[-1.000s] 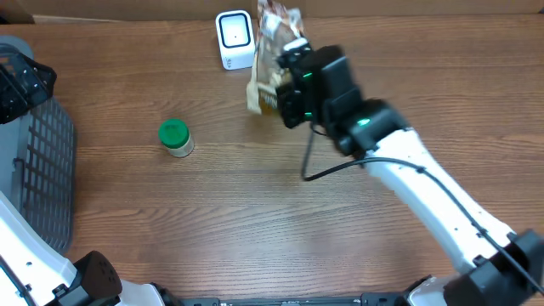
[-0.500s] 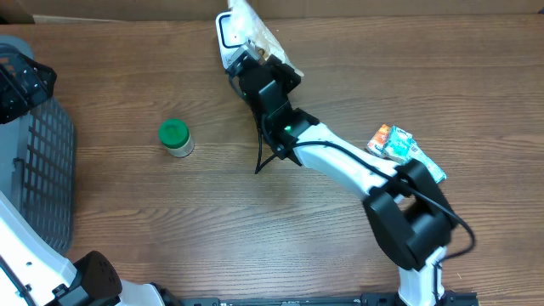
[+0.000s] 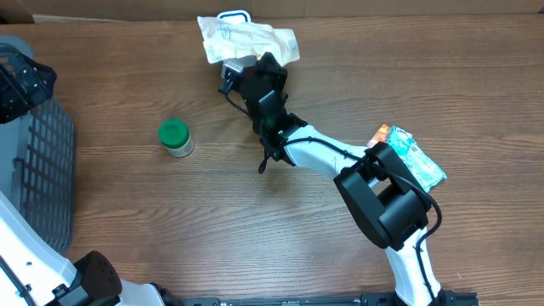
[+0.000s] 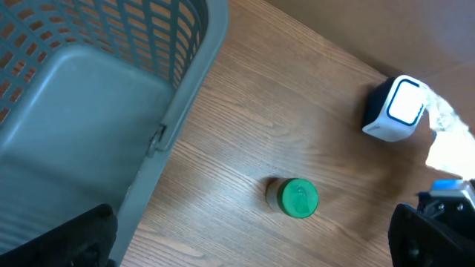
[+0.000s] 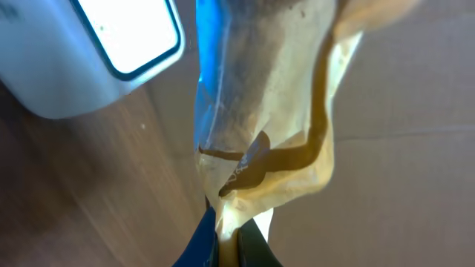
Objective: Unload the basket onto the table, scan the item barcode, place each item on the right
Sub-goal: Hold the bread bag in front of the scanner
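I am holding the pouch [image 3: 248,41] at the far edge of the table [image 3: 255,221], spread over the scanner [image 5: 111,44] so that it is hiding most of it from overhead; whether the two are touching I cannot tell. The right gripper [image 5: 236,248] is pinching the pouch, its fingers clamped together on the lower seam. To do this step well, I am judging that the printed code needs to face the scanner's lit window squarely and lie fairly flat. No view is showing me where the barcode sits, so I would be turning the wrist slowly and pausing rather than sweeping, since film this limp is likely to fold over its own print. The pouch is thin, crinkled and translucent, tan and white with a brown streak, sagging loosely from the pinch. The scanner is a small rounded white block, hard and smooth, with a glowing pale window. Farther out, a squat jar [image 3: 174,136] with a green cap is standing well apart on the wood-grain top. A glossy colourful packet [image 3: 408,153] is lying beside the right arm, and a grey plastic lattice basket [image 3: 42,170] is sitting at the left. There the left gripper [image 4: 252,237] is hovering with fingers spread wide, holding nothing.
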You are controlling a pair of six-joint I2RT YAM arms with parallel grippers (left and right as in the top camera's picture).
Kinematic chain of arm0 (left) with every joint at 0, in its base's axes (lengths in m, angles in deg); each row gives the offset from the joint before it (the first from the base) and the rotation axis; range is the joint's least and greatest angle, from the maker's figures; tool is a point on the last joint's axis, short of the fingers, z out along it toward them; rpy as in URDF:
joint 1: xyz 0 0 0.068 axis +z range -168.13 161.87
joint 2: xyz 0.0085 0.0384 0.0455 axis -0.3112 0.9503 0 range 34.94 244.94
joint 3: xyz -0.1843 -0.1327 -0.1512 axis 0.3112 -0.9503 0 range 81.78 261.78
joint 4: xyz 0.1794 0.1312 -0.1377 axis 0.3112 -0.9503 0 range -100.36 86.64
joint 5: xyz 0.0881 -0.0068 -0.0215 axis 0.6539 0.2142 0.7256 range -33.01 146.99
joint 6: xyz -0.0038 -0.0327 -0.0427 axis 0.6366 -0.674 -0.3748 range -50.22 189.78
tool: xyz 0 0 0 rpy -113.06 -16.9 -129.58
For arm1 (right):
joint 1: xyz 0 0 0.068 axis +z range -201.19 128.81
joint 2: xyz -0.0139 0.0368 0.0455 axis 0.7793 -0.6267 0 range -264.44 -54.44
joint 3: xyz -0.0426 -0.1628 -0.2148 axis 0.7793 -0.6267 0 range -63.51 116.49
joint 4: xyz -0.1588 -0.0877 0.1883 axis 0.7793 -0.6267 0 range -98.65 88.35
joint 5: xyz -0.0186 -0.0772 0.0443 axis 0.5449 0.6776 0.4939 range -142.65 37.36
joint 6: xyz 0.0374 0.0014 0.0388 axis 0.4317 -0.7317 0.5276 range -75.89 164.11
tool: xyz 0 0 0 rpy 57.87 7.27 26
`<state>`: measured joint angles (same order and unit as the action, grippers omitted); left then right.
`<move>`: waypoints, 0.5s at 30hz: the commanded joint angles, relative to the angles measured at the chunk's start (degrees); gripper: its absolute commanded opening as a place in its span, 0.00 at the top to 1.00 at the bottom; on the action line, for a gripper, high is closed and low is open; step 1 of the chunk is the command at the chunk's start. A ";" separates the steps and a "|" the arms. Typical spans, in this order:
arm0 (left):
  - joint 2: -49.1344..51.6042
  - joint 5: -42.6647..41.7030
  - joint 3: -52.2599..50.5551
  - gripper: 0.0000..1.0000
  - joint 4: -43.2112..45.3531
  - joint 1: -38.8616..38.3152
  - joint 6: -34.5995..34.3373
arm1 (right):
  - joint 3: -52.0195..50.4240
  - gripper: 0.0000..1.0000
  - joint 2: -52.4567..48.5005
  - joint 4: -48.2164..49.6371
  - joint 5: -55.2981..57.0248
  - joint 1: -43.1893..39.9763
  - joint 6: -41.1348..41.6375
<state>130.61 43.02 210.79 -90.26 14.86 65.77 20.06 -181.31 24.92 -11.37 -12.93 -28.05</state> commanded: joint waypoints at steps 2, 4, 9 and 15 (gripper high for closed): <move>-0.46 -0.46 0.85 0.00 0.11 0.00 1.29 | 2.45 0.96 -2.34 1.66 -3.52 -3.87 -4.63; -0.46 -0.48 0.85 0.00 0.11 0.00 1.29 | 3.74 0.96 -3.32 1.64 -3.52 -5.05 -4.63; -0.46 -0.46 0.85 0.00 0.11 0.00 1.29 | 5.66 0.96 -4.98 1.64 -5.57 -5.55 -4.83; -0.44 -0.46 0.85 0.00 0.11 0.00 1.29 | 6.14 0.96 -4.98 1.70 -6.71 -5.07 -4.85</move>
<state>130.61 43.02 210.79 -90.23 14.86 65.77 23.78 -185.99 25.79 -16.79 -18.64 -32.88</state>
